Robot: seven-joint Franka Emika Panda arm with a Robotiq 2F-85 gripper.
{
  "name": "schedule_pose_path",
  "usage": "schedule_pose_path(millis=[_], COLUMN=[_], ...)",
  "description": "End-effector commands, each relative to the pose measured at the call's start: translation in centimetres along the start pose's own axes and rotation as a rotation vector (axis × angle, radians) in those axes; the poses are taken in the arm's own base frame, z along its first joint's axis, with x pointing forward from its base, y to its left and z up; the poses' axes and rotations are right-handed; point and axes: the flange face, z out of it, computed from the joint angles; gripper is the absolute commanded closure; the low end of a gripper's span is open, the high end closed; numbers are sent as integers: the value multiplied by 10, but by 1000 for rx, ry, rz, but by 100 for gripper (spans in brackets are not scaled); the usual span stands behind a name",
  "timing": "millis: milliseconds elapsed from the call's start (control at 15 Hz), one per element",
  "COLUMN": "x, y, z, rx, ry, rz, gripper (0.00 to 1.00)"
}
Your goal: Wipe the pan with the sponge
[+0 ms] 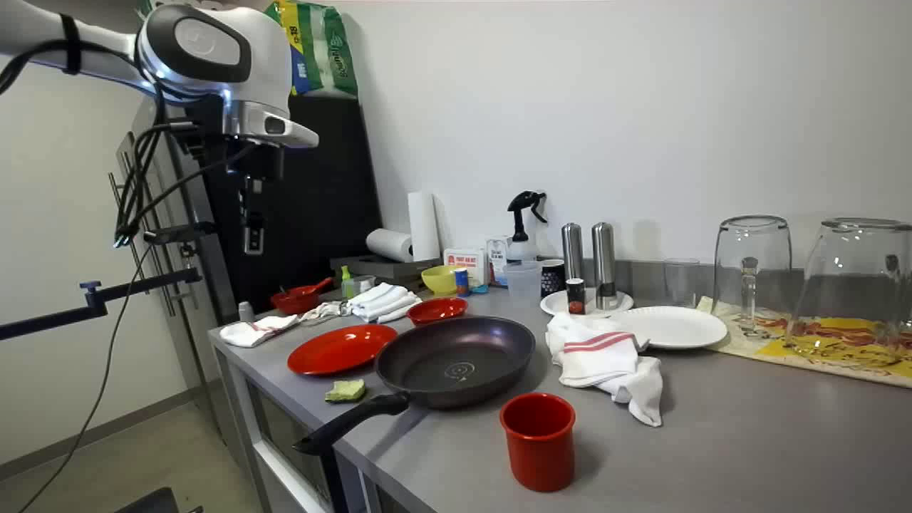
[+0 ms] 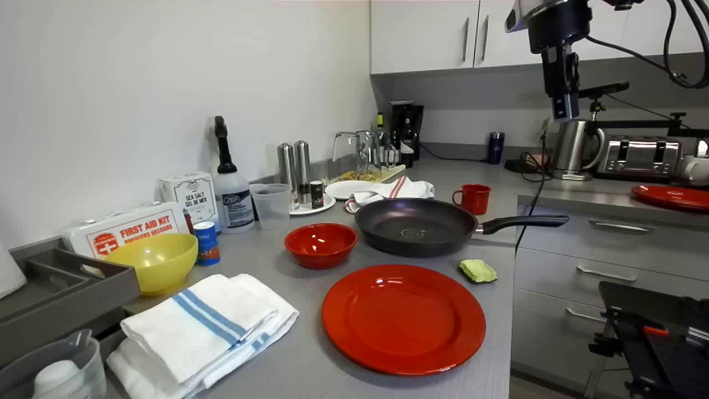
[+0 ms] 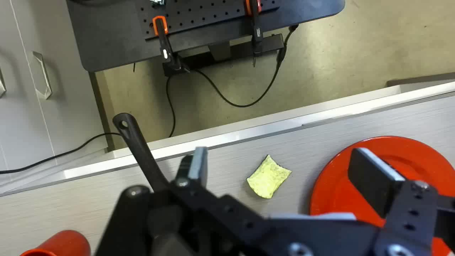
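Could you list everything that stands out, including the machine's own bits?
Pan: 1, black, counter
Sponge: 1, yellow-green, near pan
Red mug: 1, red, near pan
Plates: at least 4, red or white, spread about
Bowls: 2, red and yellow, counter
Cloths: at least 3, white, counter
Jugs: at least 2, clear, by wall
Mills: 2, silver, by wall
Spray bottle: 1, white and black, by wall
Paper rolls: 2, white, by wall
First aid kit: 1, white and red, by wall
Kettle: 1, silver, far counter
Toaster: 1, silver, by kettle
Clamps: 2, black and orange, desk
Arm: 1, white, high up
Gripper: 1, black, arm's end, open
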Motion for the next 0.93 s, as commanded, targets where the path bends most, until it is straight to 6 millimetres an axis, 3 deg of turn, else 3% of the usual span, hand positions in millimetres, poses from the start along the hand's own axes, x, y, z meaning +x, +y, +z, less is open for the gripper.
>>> schedule_pose_path(millis=[0, 600, 867], x=[0, 16, 33], y=[0, 17, 17], z=[-1, 6, 19], rx=[0, -12, 30], ry=[0, 20, 66], rz=[0, 87, 227], gripper=[0, 0, 0])
